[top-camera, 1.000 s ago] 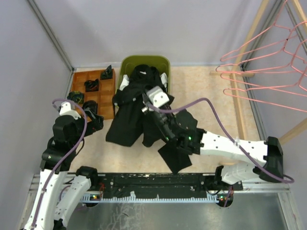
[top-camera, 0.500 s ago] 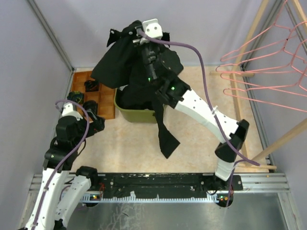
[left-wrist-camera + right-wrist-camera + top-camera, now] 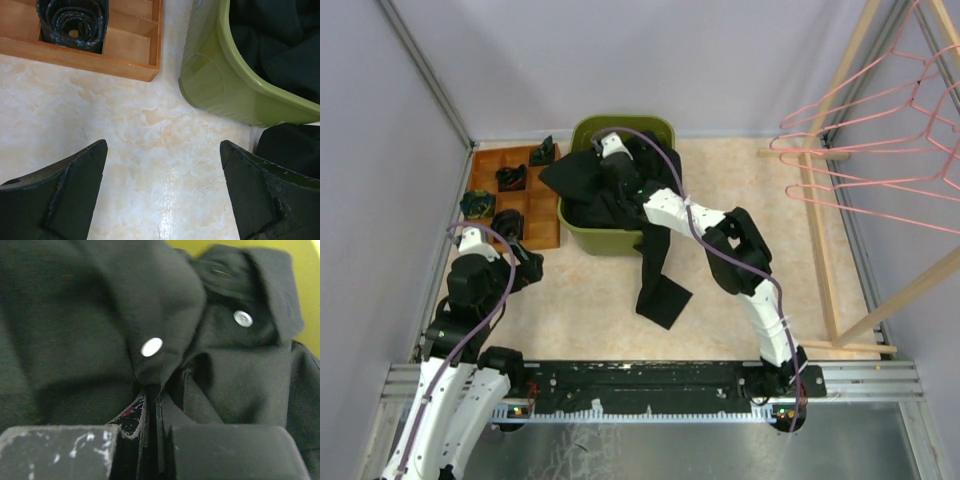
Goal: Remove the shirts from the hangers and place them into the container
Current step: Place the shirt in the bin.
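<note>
The black shirt (image 3: 75,315) is pinched in the fully closed right pincer (image 3: 152,440), with the container (image 3: 620,122) directly beneath (a tail hangs outside, in front of it); the tail should be drawn in before release.

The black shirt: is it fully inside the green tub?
Only partly. Most of the black shirt is bunched in the green tub, but one end drapes over its rim onto the table.

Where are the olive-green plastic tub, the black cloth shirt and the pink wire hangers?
olive-green plastic tub (image 3: 595,243): top view, near wall.
black cloth shirt (image 3: 660,297): top view, part outside tub.
pink wire hangers (image 3: 905,179): top view, wooden rack.
</note>
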Robot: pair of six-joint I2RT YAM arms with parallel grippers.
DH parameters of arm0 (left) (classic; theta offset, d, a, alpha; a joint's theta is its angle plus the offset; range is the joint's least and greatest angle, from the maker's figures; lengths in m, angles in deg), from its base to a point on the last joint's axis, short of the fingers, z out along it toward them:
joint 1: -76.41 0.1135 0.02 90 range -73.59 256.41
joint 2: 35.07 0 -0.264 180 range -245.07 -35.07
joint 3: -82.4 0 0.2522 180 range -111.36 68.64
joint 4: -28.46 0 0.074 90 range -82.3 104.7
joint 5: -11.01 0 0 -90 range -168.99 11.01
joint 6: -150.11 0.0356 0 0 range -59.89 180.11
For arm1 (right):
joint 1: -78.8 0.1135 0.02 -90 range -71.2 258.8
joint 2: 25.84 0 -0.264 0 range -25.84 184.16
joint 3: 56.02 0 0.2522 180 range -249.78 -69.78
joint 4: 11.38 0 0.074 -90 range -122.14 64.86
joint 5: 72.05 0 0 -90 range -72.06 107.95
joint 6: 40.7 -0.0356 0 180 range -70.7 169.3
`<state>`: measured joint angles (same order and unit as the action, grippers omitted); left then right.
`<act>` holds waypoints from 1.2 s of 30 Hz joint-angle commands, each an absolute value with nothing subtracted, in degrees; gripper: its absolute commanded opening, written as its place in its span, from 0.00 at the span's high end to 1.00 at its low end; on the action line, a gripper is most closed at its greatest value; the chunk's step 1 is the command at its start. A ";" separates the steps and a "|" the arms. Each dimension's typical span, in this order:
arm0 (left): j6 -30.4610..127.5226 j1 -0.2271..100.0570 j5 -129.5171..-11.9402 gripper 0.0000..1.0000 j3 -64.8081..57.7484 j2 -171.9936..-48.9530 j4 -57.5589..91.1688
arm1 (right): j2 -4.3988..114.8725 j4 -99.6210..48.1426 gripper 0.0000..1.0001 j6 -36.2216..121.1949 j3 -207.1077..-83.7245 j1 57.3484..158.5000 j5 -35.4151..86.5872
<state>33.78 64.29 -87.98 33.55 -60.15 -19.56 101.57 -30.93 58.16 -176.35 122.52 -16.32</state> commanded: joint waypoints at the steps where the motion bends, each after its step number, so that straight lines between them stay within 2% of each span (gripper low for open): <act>1: 35.50 64.52 -88.01 0.01 33.22 -60.79 -16.15 | 100.24 -36.18 1.00 54.55 -176.31 122.19 -15.59; 3: 35.59 64.53 -87.76 0.01 33.22 -60.98 -16.11 | 100.91 -37.95 0.97 54.62 -177.72 121.69 -16.80; 5: 35.53 64.55 -87.84 0.01 33.22 -61.02 -16.14 | 100.76 -40.15 0.90 54.58 -179.44 121.38 -17.71; 6: 35.51 64.55 -87.85 0.01 33.26 -61.01 -16.14 | 99.66 -40.71 0.83 54.62 -179.93 121.30 -17.66; 9: 35.57 64.51 -87.95 0.01 33.32 -61.16 -16.15 | 95.48 -42.41 0.70 54.21 -181.35 121.27 -14.66; 10: 35.61 64.54 -87.95 0.01 33.24 -61.25 -16.15 | 93.80 -43.23 0.63 54.07 -182.12 121.32 -12.47; 12: 35.57 64.55 -87.85 0.01 33.25 -61.47 -16.15 | 90.58 -45.05 0.42 53.97 -184.00 121.31 -9.57; 13: 35.59 64.55 -87.84 0.01 33.22 -61.64 -16.08 | 89.16 -45.77 0.35 54.00 -184.95 121.28 -8.47; 18: 35.62 64.55 -87.78 0.01 33.22 -62.07 -16.06 | 82.54 -45.62 0.20 55.23 -185.12 121.54 1.17; 24: 35.68 64.55 -88.08 0.01 33.13 -62.21 -16.22 | 82.20 -41.45 0.14 58.57 -182.77 126.18 7.32; 28: 35.49 64.55 -88.35 0.01 33.05 -62.06 -16.41 | 87.53 -41.92 0.14 61.40 -187.36 130.01 12.31; 32: 35.58 64.54 -88.61 0.01 33.04 -61.92 -16.41 | 95.58 -43.39 0.15 60.47 -196.05 131.29 5.96; 36: 35.83 64.55 -88.58 0.01 33.04 -62.03 -16.19 | 99.67 -39.22 0.11 63.16 -196.34 131.89 5.81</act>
